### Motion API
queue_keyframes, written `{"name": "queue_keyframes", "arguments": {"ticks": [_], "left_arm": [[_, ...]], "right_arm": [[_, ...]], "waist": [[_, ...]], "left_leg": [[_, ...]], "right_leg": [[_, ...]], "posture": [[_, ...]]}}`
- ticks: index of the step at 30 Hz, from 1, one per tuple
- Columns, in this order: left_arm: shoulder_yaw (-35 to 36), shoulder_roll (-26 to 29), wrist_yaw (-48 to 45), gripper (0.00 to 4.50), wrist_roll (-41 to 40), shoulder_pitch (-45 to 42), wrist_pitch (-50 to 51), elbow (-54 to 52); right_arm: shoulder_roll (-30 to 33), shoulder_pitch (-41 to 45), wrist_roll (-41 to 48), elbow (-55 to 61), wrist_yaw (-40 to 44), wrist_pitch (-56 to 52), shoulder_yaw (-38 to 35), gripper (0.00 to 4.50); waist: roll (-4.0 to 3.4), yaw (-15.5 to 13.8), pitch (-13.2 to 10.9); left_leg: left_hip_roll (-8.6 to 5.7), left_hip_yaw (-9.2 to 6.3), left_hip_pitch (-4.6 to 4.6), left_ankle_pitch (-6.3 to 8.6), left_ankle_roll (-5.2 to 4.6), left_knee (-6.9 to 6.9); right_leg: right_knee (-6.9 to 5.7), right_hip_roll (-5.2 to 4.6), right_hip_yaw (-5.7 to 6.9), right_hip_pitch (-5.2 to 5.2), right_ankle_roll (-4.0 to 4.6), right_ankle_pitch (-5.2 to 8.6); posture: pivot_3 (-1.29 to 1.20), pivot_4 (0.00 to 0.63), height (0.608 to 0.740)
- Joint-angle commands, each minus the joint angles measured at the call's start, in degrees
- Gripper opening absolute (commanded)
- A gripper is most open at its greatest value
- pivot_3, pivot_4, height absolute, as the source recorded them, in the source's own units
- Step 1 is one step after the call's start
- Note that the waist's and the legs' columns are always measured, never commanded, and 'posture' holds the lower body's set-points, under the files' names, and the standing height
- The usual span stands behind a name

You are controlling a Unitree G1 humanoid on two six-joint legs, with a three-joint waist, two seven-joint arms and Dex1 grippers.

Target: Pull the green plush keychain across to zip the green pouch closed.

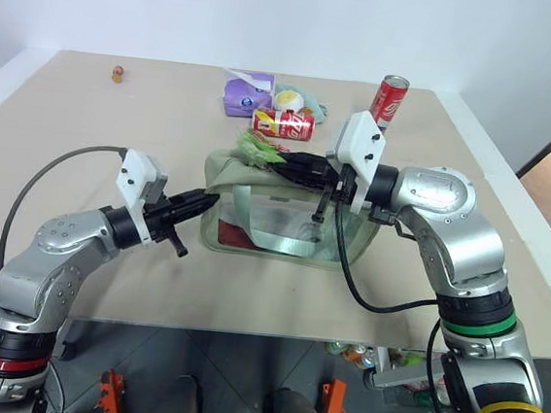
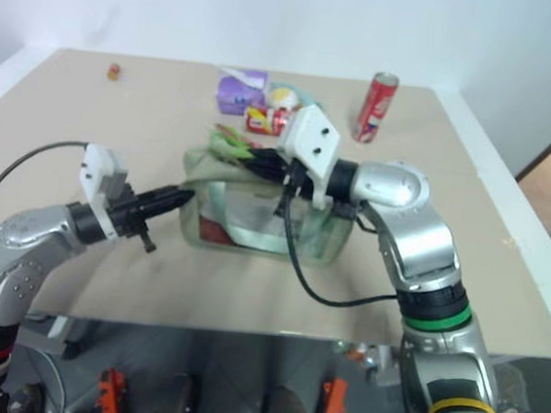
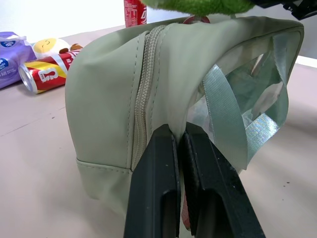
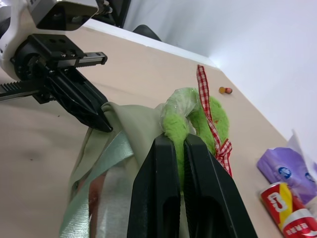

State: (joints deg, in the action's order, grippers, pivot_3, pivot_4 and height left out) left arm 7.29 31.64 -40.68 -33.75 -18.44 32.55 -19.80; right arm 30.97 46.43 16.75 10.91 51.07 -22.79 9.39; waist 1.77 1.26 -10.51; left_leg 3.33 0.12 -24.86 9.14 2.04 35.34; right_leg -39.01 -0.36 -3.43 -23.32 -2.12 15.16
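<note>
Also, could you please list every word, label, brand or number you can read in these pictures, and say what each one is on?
None can be read with confidence.
Upright red can: white lettering, too small to read.
Lying red can: white and yellow marks, blurred, no legible word.
Purple packet: round blue logo, its text too small to read.
Green pouch: no print seen.
Green plush keychain: no print seen.

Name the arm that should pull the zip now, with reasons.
Right: its pincer is shut on the keychain. The left pincer is shut on the pouch's end, bracing it.
</note>
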Motion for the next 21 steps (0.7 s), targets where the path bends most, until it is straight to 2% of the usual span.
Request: {"name": "queue_keyframes", "arguments": {"ticks": [1,10,21], "left_arm": [[-0.39,-0.55,1.14,0.00,1.04,-1.41,-1.39,-0.35],[-0.46,-1.70,3.91,0.00,4.30,-2.71,-3.33,1.94],[0.03,-4.72,9.22,0.00,6.59,-5.85,-4.85,4.74]], "right_arm": [[1.77,2.64,0.53,-0.09,-0.26,2.59,-5.11,0.02],[7.51,3.98,-0.21,-2.66,1.07,5.49,-9.47,0.02],[14.03,1.16,-0.76,-3.83,0.47,6.37,-13.35,0.02]], "waist": [[0.00,-0.03,0.00],[0.00,-0.03,0.00],[-0.01,-0.04,0.00]], "left_leg": [[0.00,0.00,0.00,0.00,0.00,0.00],[0.00,0.02,0.01,0.00,0.00,-0.01],[0.00,0.02,0.00,0.00,0.00,-0.04]], "right_leg": [[0.00,0.00,0.00,0.00,0.00,0.00],[0.01,0.01,-0.02,-0.01,0.01,0.00],[0.02,0.02,-0.04,-0.02,0.01,0.01]], "posture": [[0.00,0.150,0.740],[0.00,0.150,0.740],[0.00,0.150,0.740]]}}
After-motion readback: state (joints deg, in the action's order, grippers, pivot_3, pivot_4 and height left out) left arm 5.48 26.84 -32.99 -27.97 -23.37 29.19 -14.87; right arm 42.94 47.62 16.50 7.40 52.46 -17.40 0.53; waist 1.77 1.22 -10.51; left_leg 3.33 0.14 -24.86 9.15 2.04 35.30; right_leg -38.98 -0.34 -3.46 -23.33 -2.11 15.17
